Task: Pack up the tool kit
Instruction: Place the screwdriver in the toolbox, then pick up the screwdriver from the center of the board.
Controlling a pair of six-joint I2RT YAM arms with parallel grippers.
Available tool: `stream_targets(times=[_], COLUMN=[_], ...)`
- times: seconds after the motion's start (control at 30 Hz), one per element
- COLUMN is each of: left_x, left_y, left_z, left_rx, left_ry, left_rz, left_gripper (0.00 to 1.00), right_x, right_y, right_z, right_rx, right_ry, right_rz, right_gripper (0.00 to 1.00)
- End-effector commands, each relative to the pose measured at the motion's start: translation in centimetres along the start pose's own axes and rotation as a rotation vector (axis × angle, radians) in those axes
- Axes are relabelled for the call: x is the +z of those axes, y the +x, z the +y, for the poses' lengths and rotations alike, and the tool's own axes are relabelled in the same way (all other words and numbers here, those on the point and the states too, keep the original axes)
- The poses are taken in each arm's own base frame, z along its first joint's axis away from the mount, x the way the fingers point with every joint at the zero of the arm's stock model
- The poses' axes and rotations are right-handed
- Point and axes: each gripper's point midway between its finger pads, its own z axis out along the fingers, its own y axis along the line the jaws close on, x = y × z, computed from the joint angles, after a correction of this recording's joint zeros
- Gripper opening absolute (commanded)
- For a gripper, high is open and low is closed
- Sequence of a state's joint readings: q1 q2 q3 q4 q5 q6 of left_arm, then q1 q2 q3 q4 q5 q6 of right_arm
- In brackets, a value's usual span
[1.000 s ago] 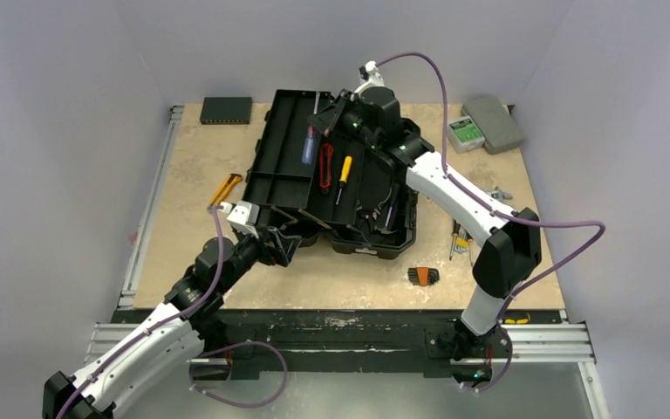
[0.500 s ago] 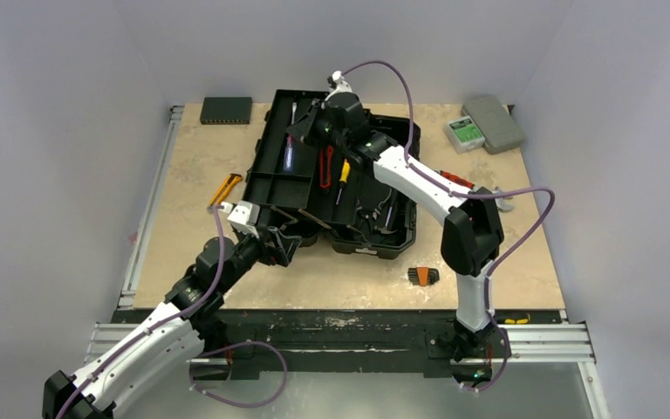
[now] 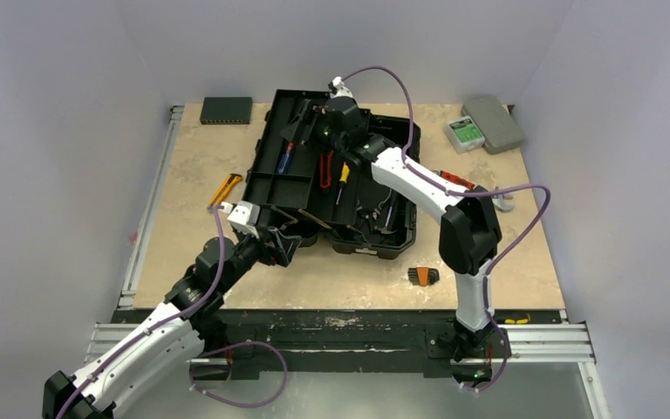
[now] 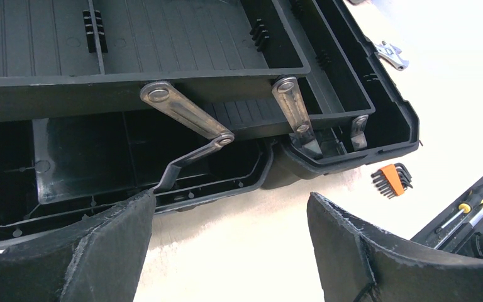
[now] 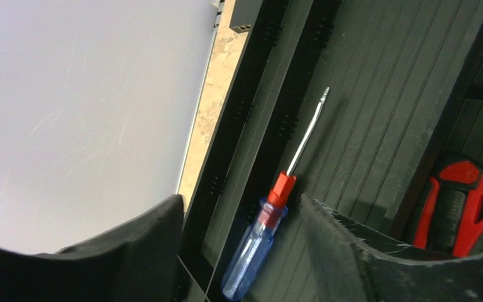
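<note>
The open toolbox (image 3: 384, 243) sits on the counter (image 3: 349, 279), and the blue-handled screwdriver (image 5: 258, 245) lies in the toolbox's leftmost tray. The right gripper (image 5: 242, 207) hangs just above it with its jaws parted, holding nothing. It should lift straight up so neither finger drags the screwdriver out. The left gripper (image 4: 228, 201), wide open and empty, sits at the toolbox's near-left corner. Half a second earlier the right gripper was clamped on that screwdriver above the tray.

no legible text or numbers, green label (image 3: 465, 130) on small box (image 3: 454, 140) too small to read
</note>
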State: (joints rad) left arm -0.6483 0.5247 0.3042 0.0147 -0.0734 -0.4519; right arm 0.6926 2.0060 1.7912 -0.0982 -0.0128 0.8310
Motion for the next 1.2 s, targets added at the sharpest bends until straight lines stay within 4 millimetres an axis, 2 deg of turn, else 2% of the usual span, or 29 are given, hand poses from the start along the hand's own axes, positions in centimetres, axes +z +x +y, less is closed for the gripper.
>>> stream_targets(times=[0.0, 0.17, 0.27, 0.33, 0.43, 0.5, 0.57, 0.63, 0.7, 0.8, 0.93, 1.0, 1.07, 1.17], left_x=[0.1, 0.1, 0.1, 0.1, 0.0, -0.1, -0.1, -0.1, 0.0, 0.2, 0.1, 0.1, 0.1, 0.2], left_y=[-1.5, -1.5, -1.5, -1.5, -1.5, -1.5, -1.6, -1.6, -1.5, -1.3, -1.3, -1.3, -1.2, -1.1], left_z=[-0.7, -0.7, -0.7, -0.7, -0.6, -0.6, -0.7, -0.7, -0.7, -0.9, -1.3, -1.4, -1.5, -1.4], left_rx=[0.012, 0.013, 0.013, 0.012, 0.009, 0.008, 0.006, 0.004, 0.002, -0.007, -0.018, -0.021, -0.023, -0.019], left_ry=[0.029, 0.028, 0.028, 0.028, 0.025, 0.025, 0.025, 0.027, 0.03, 0.04, 0.06, 0.066, 0.069, 0.067], left_rz=[-0.05, -0.051, -0.051, -0.05, -0.051, -0.052, -0.057, -0.057, -0.053, -0.044, -0.045, -0.047, -0.044, -0.04], left_gripper=[0.87, 0.87, 0.87, 0.87, 0.87, 0.87, 0.87, 0.87, 0.87, 0.87, 0.87, 0.87, 0.88, 0.88], right_x=[-4.1, -6.8, -9.2, -11.1, -14.3, -17.1, -20.2, -23.3, -26.3, -29.4, -31.5, -31.2, -31.2, -31.6], right_y=[-4.3, -4.9, -5.1, -5.3, -5.1, -4.5, -4.1, -3.7, -3.2, -1.1, 2.3, 4.0, 4.8, 5.3], right_z=[3.1, 2.6, 1.5, 0.1, -3.1, -5.6, -8.0, -10.5, -13.2, -18.2, -23.9, -25.8, -27.9, -30.7], right_rx=[-0.014, -0.036, -0.066, -0.094, -0.145, -0.185, -0.216, -0.246, -0.267, -0.28, -0.198, -0.101, -0.019, 0.015], right_ry=[-0.042, -0.005, 0.027, 0.074, 0.194, 0.284, 0.35, 0.428, 0.527, 0.699, 0.84, 0.811, 0.832, 0.96], right_rz=[-0.114, -0.131, -0.154, -0.163, -0.159, -0.165, -0.203, -0.235, -0.244, -0.179, -0.076, -0.026, -0.016, -0.021], right_gripper=[0.7, 0.73, 0.74, 0.74, 0.75, 0.78, 0.9, 0.97, 0.99, 0.99, 0.99, 0.99, 0.99, 0.99])
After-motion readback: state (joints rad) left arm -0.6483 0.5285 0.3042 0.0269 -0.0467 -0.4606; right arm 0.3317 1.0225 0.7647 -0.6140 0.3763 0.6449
